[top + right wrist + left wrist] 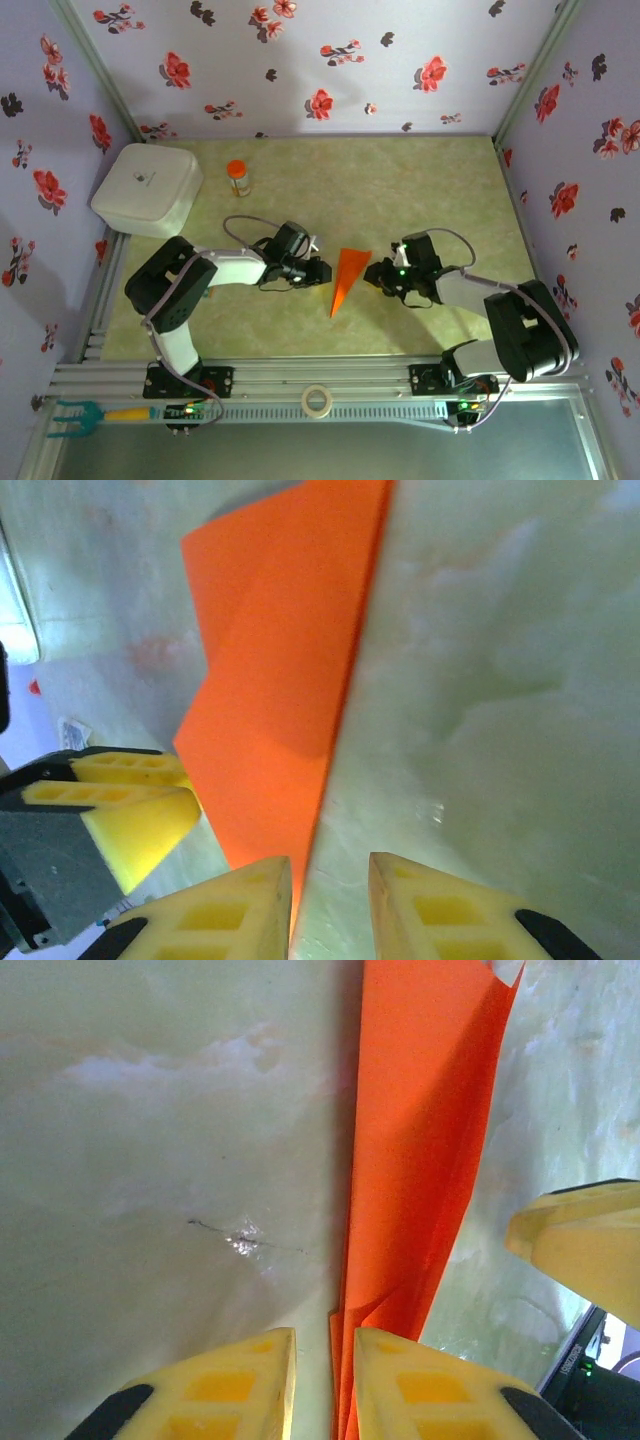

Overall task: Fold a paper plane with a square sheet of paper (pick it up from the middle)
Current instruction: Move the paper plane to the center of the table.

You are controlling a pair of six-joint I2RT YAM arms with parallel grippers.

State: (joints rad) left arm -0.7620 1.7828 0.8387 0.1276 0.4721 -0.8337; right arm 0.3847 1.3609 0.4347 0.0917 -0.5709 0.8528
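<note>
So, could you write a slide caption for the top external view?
Both grippers, left gripper and right gripper, flank the folded orange paper plane on the green table.

Pale lilac walls (330,60) with red and black flowers enclose a yellow-green marbled table (420,180).

A lab test booth: floral wallpaper walls (330,60) enclose a table (420,190) on aluminium rails (330,380).

Both arms reach inward, low, jaws facing and nearly closed.
</note>
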